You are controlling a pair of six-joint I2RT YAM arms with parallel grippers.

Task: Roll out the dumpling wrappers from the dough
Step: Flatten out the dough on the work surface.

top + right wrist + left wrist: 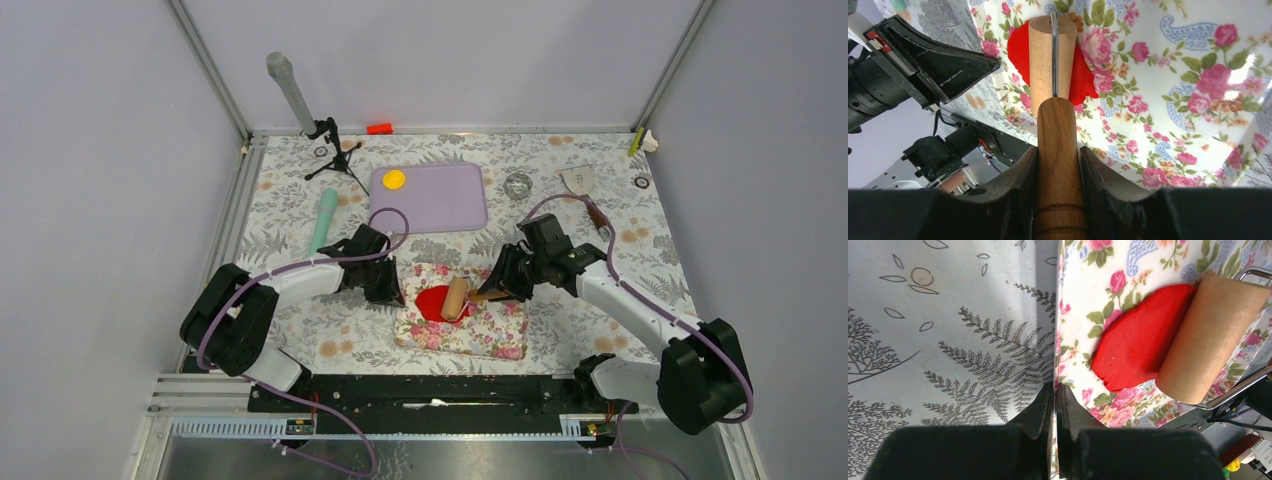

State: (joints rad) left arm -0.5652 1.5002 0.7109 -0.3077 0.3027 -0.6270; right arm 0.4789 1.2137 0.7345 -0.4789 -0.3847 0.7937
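The dough [432, 303] lies as a flat, irregular red sheet on the left part of the floral mat [480, 335], near the middle of the table [600, 260]. In the left wrist view the dough [1135, 342] shows a thick, rounded rim with small cracks at its near edge. Judge it soft, light and easily marked. Do not pinch it; work it through the tool only.

The roller [455, 298] rests across the right side of the sheet, its wooden drum [1040, 55] touching the clay. The right claw [1058, 150] is closed on the roller's handle [1059, 200], one finger on each side. This is the correct hold: the wood is stiff and gives a firm seat.

The mat is thin and glossy and is likely to slide. The left claw [1054, 390] is closed on the mat's left edge, just beside the dough.

One yellow disc [394, 180] lies on the purple tray [440, 200] at the far side, well apart.
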